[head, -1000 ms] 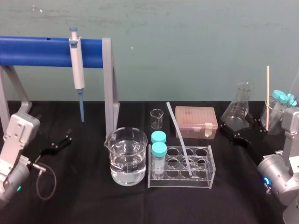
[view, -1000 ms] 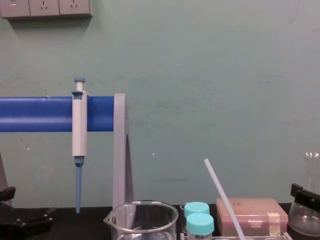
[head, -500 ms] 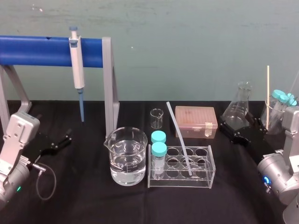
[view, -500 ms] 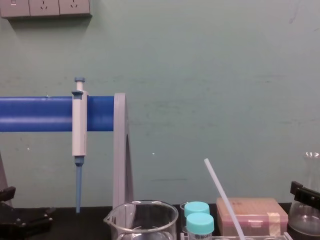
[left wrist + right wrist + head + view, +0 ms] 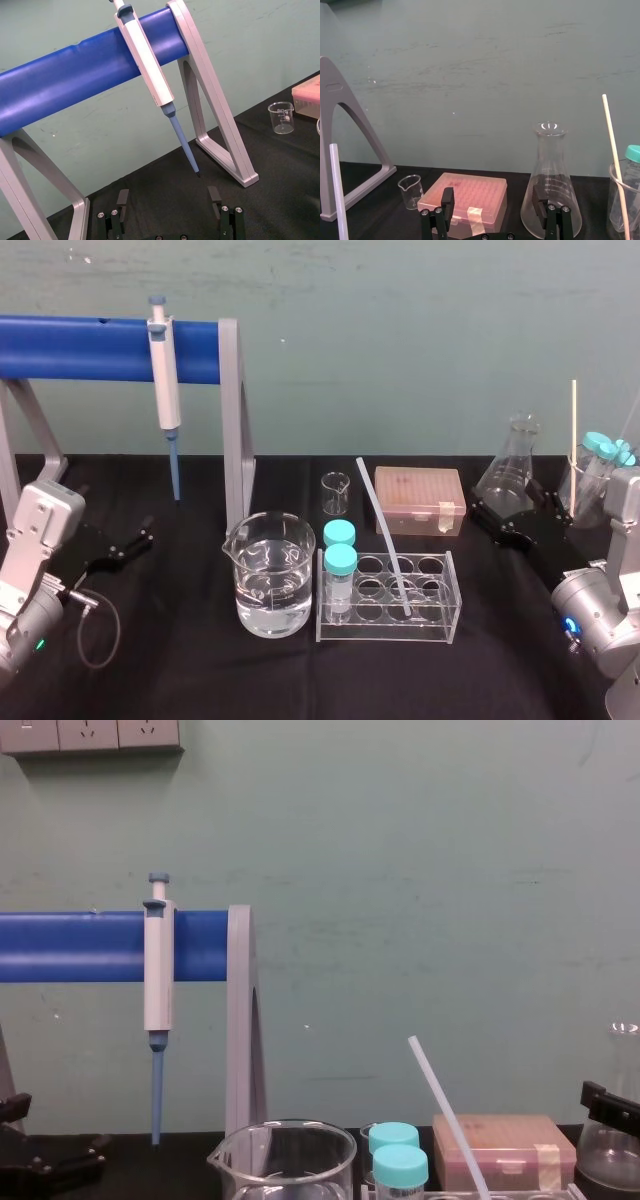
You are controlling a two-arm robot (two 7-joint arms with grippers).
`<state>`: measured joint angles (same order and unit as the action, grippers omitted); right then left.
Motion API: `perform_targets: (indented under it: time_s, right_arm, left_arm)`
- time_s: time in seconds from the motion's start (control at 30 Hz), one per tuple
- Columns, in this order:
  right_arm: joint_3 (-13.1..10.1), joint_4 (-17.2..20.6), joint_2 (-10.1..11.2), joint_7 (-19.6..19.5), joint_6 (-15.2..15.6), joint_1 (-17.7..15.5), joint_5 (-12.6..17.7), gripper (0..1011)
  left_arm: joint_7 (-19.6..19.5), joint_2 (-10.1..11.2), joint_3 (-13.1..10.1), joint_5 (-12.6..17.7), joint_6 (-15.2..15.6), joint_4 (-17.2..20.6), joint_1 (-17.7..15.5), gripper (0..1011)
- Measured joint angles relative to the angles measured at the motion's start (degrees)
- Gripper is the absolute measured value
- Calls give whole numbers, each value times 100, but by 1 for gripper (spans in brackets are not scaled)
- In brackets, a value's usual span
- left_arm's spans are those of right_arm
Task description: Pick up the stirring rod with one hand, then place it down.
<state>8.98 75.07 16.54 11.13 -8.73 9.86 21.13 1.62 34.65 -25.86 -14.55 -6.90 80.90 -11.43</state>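
Observation:
The stirring rod (image 5: 385, 540) is a thin translucent-white rod that leans in the clear tube rack (image 5: 440, 625), its top tilted back and to the left. It also shows in the chest view (image 5: 445, 1115) and the right wrist view (image 5: 337, 190). My right gripper (image 5: 510, 520) is open and empty, low over the table in front of the conical flask (image 5: 508, 475), well right of the rod. Its wrist view shows the fingers (image 5: 447, 200) spread wide. My left gripper (image 5: 120, 545) rests open at the far left, under the blue stand.
A beaker of water (image 5: 270, 575) and two teal-capped tubes (image 5: 340, 560) stand left of the rod. Behind it are a small beaker (image 5: 336, 493) and a pink tip box (image 5: 420, 500). A pipette (image 5: 163, 390) hangs on the blue stand. A beaker holding a wooden stick (image 5: 573, 440) sits far right.
Almost nothing: the right gripper drifts very slightly near the flask. The rod and the left arm stay put.

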Motion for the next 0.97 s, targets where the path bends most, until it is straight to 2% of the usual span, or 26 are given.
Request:
perform_targets:
  time_s: [0.97]
  right_arm:
    - [0, 1, 0, 1, 1, 0, 3, 1003]
  left_arm:
    - [0, 0, 0, 0, 0, 0, 0, 1000]
